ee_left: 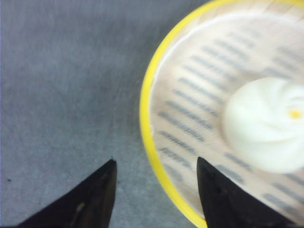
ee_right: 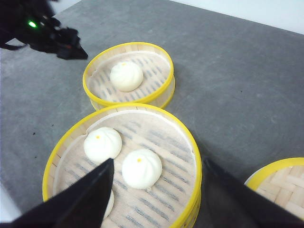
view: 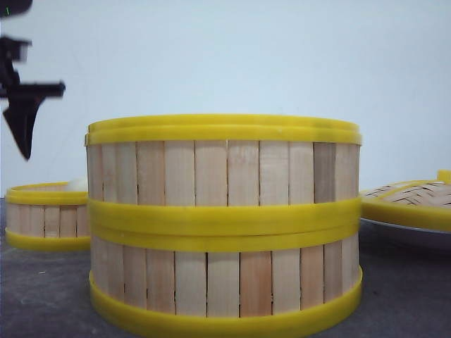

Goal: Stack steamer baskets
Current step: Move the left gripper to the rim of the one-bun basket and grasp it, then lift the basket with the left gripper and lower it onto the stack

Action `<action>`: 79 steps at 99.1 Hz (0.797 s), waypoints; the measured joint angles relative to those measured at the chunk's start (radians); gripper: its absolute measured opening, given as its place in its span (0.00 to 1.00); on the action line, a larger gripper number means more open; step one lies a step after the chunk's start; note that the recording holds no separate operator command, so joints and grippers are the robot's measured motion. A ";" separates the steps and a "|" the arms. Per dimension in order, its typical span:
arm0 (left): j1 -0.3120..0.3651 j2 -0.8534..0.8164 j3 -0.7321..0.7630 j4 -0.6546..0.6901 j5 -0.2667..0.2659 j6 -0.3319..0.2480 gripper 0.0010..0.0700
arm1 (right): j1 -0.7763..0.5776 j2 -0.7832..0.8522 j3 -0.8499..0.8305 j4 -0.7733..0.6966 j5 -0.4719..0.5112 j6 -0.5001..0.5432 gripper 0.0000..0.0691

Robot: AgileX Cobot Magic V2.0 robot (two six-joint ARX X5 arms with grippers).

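steamer baskets [view: 224,225], plain slats, unlabelled

Left gripper [ee_left: 154,164] and right gripper [ee_right: 156,164]: matte black, tapering pointed fingers; a green indicator light [ee_right: 32,23] on the left arm.

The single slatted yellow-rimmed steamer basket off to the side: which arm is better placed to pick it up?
Probably the left: its open gripper hovers straddling that single basket's rim, while the right gripper hangs over the two-basket stack.

A plain pale wall [view: 232,49] stands behind the grey matte tabletop [ee_right: 237,71].
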 joint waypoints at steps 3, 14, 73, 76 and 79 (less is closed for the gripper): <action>0.005 0.014 0.000 0.001 0.000 0.000 0.44 | 0.000 0.000 0.000 0.000 0.000 0.000 0.52; 0.022 0.062 0.000 0.006 0.000 0.000 0.44 | 0.000 0.000 0.000 0.000 0.000 0.000 0.52; 0.032 0.157 0.003 0.057 0.031 -0.013 0.13 | 0.000 0.000 0.000 0.003 0.000 0.000 0.52; 0.032 0.159 0.005 0.057 0.032 -0.018 0.11 | 0.000 0.000 0.000 0.003 0.000 0.000 0.52; 0.032 0.160 0.006 0.057 0.034 -0.019 0.10 | 0.000 0.000 0.000 0.003 0.000 0.000 0.52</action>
